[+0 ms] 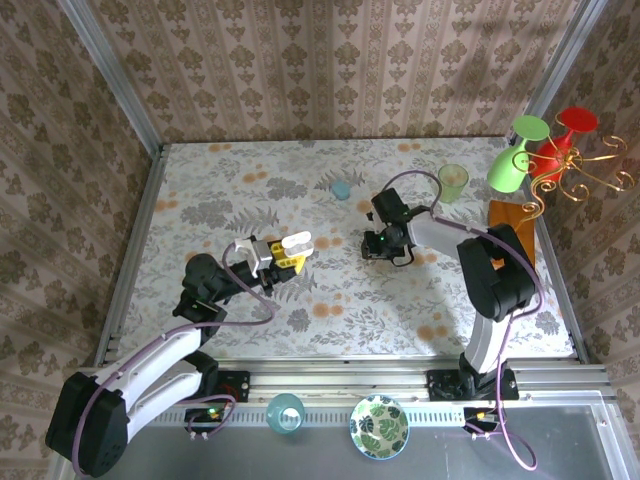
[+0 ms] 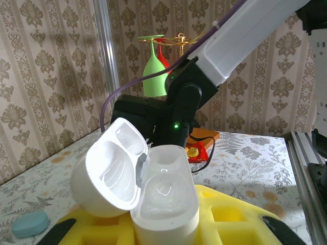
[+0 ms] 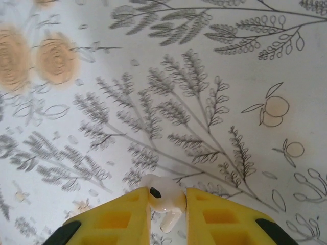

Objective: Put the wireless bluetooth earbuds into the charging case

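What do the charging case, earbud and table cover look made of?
The charging case: hard glossy white plastic, by its sharp highlights. The earbud: smooth white plastic, slight sheen. The table cover: matte printed sheet, perhaps vinyl or cloth; unclear.

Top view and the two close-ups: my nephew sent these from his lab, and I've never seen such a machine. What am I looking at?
These are two robot arms bolted at the near edge of a flowery table. The wide picture comes from a fixed camera above and behind them. The other two come from small cameras on each arm's wrist, looking past its yellow tool. The left tool grips a white charging case, lid open, its wells looking empty. The right tool, down near the tablecloth, has its pads against either side of one small white earbud. Farther back lie a teal lump and a green cup.
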Controlling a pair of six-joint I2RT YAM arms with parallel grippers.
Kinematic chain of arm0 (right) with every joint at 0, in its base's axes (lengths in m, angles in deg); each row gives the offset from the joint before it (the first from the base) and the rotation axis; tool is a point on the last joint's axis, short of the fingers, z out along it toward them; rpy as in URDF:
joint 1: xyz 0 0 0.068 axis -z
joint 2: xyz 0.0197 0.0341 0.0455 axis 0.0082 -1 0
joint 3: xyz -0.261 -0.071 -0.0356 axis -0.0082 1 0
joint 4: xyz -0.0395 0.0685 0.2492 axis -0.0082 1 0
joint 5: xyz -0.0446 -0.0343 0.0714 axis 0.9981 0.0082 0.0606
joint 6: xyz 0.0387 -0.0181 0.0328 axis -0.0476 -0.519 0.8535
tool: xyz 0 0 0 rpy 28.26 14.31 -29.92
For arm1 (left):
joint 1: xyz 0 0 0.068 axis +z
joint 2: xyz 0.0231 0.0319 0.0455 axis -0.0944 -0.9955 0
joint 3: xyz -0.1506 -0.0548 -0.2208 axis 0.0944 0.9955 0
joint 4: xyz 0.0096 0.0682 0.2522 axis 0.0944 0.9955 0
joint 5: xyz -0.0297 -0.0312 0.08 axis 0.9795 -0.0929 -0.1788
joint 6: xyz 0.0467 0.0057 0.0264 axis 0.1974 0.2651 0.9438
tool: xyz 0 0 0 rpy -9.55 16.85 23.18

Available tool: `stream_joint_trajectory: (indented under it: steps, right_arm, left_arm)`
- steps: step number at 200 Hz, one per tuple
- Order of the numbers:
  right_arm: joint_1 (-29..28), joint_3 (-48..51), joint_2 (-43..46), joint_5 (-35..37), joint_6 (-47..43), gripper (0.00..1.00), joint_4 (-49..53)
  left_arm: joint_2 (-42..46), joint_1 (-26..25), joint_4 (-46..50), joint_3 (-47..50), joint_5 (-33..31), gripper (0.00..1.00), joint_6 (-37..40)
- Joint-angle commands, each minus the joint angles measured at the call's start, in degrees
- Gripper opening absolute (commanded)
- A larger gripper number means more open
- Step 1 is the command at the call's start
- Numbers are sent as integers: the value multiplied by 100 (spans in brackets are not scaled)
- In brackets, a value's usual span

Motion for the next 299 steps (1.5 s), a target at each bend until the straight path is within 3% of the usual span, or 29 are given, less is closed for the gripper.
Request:
stream_joint_trajectory:
  steps: [1, 83, 184, 299]
  right_arm:
    - [-53, 220, 454, 92, -286, 21, -598]
    - [-710, 1372, 1762, 794, -1254, 20, -2092]
    - [-1100, 1313, 3517, 255, -1682, 20, -2349]
    - [-1843, 523, 3557, 66, -2190, 19, -2313]
  left_arm:
    - [-64, -17, -360, -15, 77, 5, -3]
    - [-276, -17, -573, -8, 61, 5, -89]
    - [-774, -70, -805, -183, 155, 5, -275]
    - [-1301, -167, -256, -670, 138, 5, -638]
